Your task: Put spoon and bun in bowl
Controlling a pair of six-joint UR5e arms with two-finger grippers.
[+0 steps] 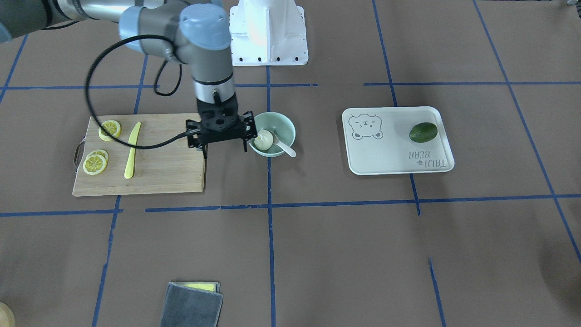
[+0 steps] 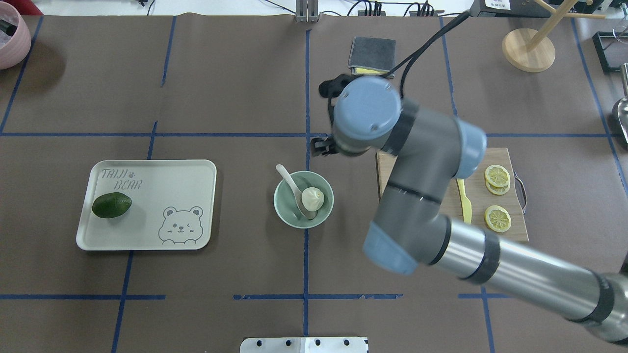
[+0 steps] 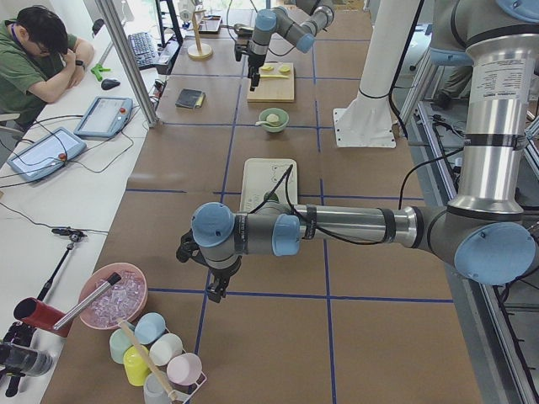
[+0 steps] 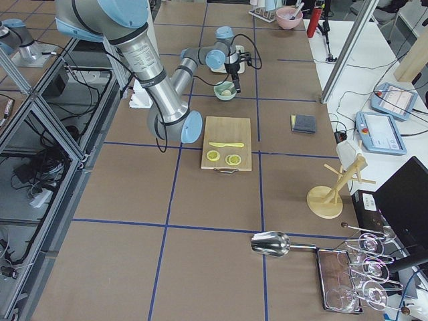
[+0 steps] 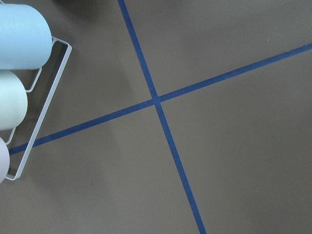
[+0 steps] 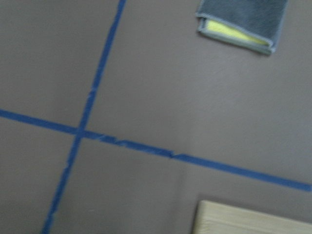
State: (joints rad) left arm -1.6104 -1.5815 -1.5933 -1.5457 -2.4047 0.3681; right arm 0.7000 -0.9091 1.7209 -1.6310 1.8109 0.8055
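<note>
The pale mint-green bowl (image 1: 290,127) stands on the table mat near the middle. The white bun (image 1: 263,141) lies inside it. The white spoon (image 1: 285,147) rests in it too, its handle sticking out over the rim. The overhead view also shows the bowl (image 2: 284,211), the bun (image 2: 312,198) and the spoon (image 2: 287,179). My right gripper (image 1: 224,149) hangs just beside the bowl, on the cutting board's side; it is open and empty. My left gripper (image 3: 215,290) shows only in the exterior left view, far from the bowl, and it is open.
A wooden cutting board (image 1: 168,172) with lemon slices (image 1: 95,164) and a yellow knife (image 1: 131,152) lies next to my right gripper. A white tray (image 1: 386,154) holds a dark green fruit (image 1: 423,132). A grey cloth (image 1: 193,305) lies near the table edge. Cups in a rack (image 5: 17,73) sit under my left wrist.
</note>
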